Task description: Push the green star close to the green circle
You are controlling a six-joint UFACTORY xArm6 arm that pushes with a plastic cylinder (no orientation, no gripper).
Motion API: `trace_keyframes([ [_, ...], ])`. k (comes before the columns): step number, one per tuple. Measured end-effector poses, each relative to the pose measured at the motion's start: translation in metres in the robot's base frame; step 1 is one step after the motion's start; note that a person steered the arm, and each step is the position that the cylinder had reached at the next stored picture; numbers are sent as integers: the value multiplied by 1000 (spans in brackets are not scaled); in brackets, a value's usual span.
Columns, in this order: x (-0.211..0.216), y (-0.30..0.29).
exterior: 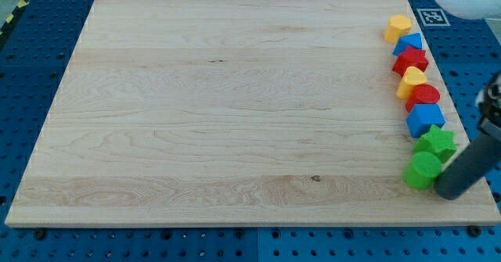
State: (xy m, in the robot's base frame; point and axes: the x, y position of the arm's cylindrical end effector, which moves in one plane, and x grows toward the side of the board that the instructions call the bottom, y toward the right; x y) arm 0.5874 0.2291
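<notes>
The green star [437, 142] lies near the right edge of the wooden board [235, 105], at the lower right. The green circle [423, 170] sits just below and to the left of it, touching or almost touching it. My tip [452, 190] is the lower end of the dark rod at the view's lower right. It stands right beside the green circle, on its right, and just below the green star.
A column of blocks runs up the board's right edge above the star: a blue block [425, 120], a red block [423, 96], a yellow block [411, 81], a red star [410, 60], a blue block [408, 43] and a yellow block [398, 28].
</notes>
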Motion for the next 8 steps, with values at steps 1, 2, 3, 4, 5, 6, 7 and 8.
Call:
trace_keyframes([
  [1,-4,-9],
  [2,-4,-14],
  [3,2,-7],
  [4,5,31],
  [5,4,33],
  [6,-5,4],
  [7,-10,-14],
  [8,-13,-33],
])
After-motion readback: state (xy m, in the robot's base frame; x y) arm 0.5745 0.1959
